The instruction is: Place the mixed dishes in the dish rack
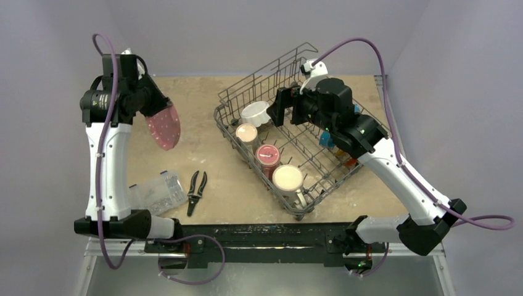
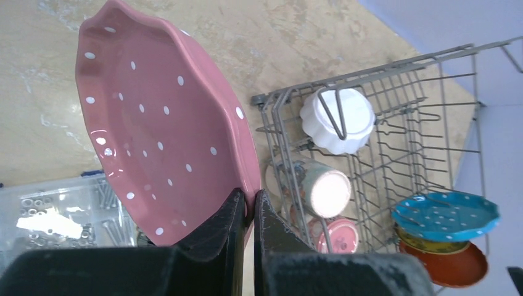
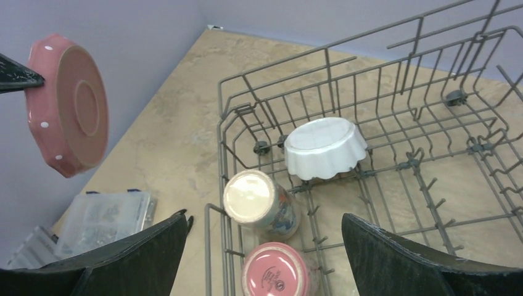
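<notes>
My left gripper [image 1: 148, 110] [image 2: 248, 200] is shut on the rim of a pink plate with white dots [image 1: 164, 126] [image 2: 154, 135], held on edge in the air left of the dish rack [image 1: 265, 69] [image 2: 432, 123] [image 3: 327, 74]. The plate also shows in the right wrist view [image 3: 71, 105]. My right gripper [image 1: 280, 108] [image 3: 264, 216] is open and empty above the rack's left part. In the rack lie a white fluted bowl [image 1: 256, 113] [image 3: 324, 148], a beige cup [image 1: 247, 132] [image 3: 259, 200], a maroon mug [image 1: 267, 155] [image 3: 277, 274] and a cream mug [image 1: 288, 179].
A blue dotted plate [image 2: 444, 216] stands on edge in a row with a yellow plate [image 2: 432, 242] and a red-orange plate [image 2: 450, 265] by the rack's right side, mostly hidden behind my right arm in the top view. Black-handled pliers [image 1: 196, 191] and a clear parts box [image 1: 157, 192] lie near the left arm's base.
</notes>
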